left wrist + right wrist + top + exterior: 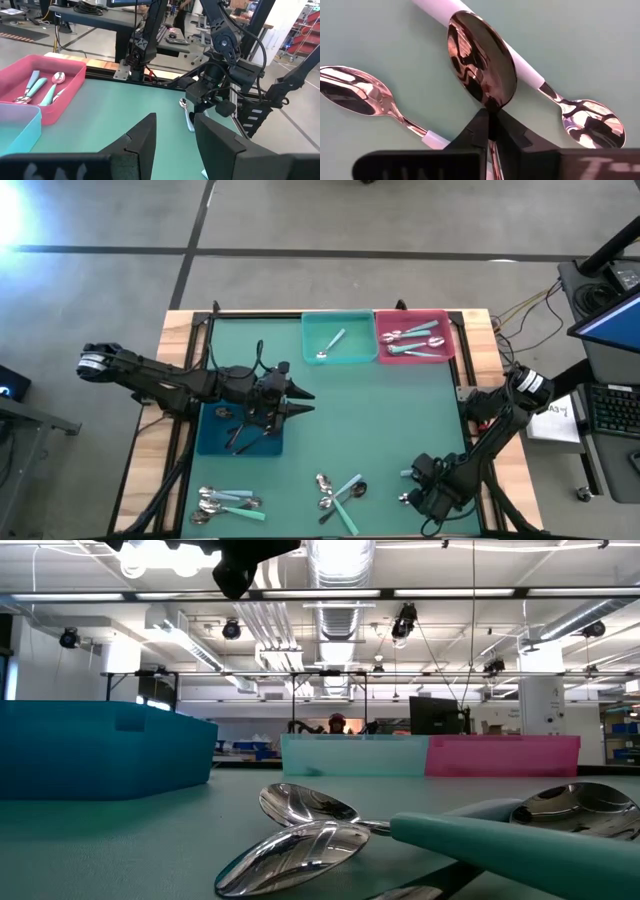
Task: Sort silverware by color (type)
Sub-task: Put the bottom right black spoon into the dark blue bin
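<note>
No legible writing on spoon [481,62]

Three rectangular plastic bins sit on the green tabletop [380,430]: one dark blue [215,437], one pale teal [338,338], one pink [413,335]. Beside the pink bin, the teal bin holds one shiny metal spoon [331,345]. The pink bin's mint-handled spoons [412,340] cannot be counted exactly. Two dark robot arms.
</note>
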### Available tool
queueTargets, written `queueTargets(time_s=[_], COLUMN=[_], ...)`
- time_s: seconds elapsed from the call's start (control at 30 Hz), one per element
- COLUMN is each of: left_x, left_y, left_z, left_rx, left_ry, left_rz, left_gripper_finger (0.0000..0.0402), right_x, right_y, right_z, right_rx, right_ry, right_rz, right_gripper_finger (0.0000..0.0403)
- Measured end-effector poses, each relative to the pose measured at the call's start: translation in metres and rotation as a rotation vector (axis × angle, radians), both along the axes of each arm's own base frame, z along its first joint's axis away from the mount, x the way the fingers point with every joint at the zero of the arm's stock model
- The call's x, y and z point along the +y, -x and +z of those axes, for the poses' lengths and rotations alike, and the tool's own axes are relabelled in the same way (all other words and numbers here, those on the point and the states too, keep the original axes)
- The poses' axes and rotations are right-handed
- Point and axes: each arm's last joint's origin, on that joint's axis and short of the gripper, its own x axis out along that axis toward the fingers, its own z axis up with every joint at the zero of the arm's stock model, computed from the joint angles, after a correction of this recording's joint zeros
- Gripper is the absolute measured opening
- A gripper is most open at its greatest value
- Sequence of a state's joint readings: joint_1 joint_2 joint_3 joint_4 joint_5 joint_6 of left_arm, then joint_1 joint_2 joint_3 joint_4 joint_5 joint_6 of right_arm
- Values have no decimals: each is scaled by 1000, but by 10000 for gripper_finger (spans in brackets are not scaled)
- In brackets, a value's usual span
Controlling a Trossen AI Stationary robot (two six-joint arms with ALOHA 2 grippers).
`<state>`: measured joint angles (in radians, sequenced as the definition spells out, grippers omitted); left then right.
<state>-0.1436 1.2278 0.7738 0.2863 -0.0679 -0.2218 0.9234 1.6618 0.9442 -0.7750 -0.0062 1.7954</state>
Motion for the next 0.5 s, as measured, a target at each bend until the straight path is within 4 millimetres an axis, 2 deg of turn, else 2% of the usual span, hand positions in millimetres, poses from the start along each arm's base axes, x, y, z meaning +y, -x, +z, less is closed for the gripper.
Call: queueTargets(time_s=[0.2, 0.33, 0.5], left_x=[-1, -4, -7], left_y=[-1, -7, -17], left_z=[-5, -23, -42], left_rx=[40, 159, 231], left_ry=[11, 79, 104], left_rz=[-20, -80, -106], left_gripper_finger=[118, 118, 118], right_x=[2, 0, -6], right_y=[-4, -17, -39], right_z=[11, 28, 51], right_rx=[-84, -289, -431], right_ry=[21, 105, 179], right_rz=[30, 53, 132], right_gripper_finger=[10, 7, 7])
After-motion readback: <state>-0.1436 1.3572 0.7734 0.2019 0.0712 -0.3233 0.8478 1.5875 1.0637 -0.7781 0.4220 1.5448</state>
